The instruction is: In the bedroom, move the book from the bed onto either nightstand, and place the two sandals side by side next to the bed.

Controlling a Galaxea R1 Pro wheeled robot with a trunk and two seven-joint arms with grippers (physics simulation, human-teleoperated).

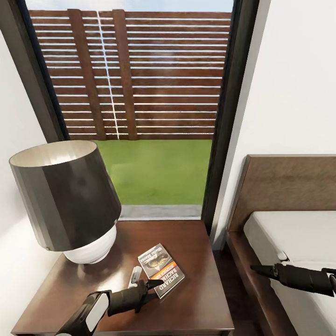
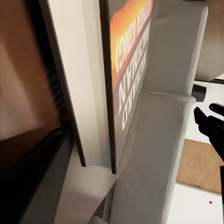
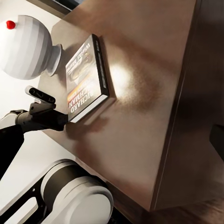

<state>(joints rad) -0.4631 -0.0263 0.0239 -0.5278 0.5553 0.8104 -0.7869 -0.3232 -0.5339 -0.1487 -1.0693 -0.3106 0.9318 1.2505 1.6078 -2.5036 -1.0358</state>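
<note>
Beside the window, the nightstand point(image 1: 196, 298) carries the book point(image 1: 161, 269) lying flat near a lamp point(image 1: 65, 200), the left gripper point(image 1: 148, 284) spread around its edge, so retreating seems next; the right gripper's point(image 1: 261, 269) jaws cannot be judged.

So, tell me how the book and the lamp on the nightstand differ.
The book lies flat and thin; the lamp stands upright and tall. The book's cover is dark with an orange band and white lettering; the lamp has a plain dark shade over a white ribbed base. The left gripper is at the book's edge; the lamp stands apart from it. Both rest on the nightstand.
</note>
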